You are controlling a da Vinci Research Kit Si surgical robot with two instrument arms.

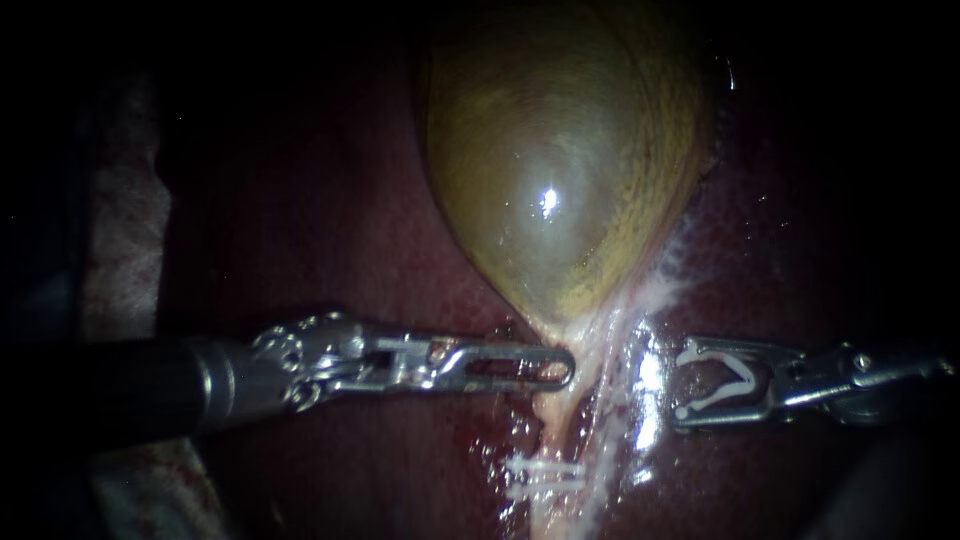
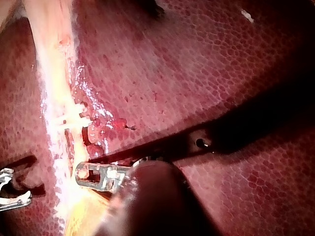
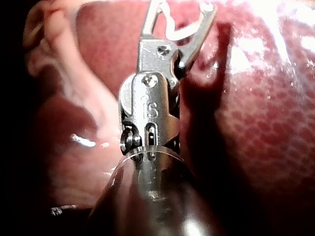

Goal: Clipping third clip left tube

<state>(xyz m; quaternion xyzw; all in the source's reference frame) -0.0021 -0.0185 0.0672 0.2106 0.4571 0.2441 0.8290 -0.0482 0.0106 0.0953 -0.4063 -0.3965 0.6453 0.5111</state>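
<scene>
What worries me most is the crossing. At the right of the frame my right instrument carries a white V-shaped plastic clip seated between its wide-spread jaws. It is well apart from the pale, thin left tube at lower centre, and the glossy whitish right strand lies between them. Coming across, I could snag that strand or close it into the clip along with the tube. Landing too low would foul the white clips already on the tube; too high would bite the olive-brown, pear-shaped gallbladder. My left instrument has its slotted steel jaws closed on the tissue at the top of the tube, so a nudge there could tear it. Counted near to far: two clips on the tube, one loaded, two instruments, two pale strands, one gallbladder, one dark red liver.
</scene>
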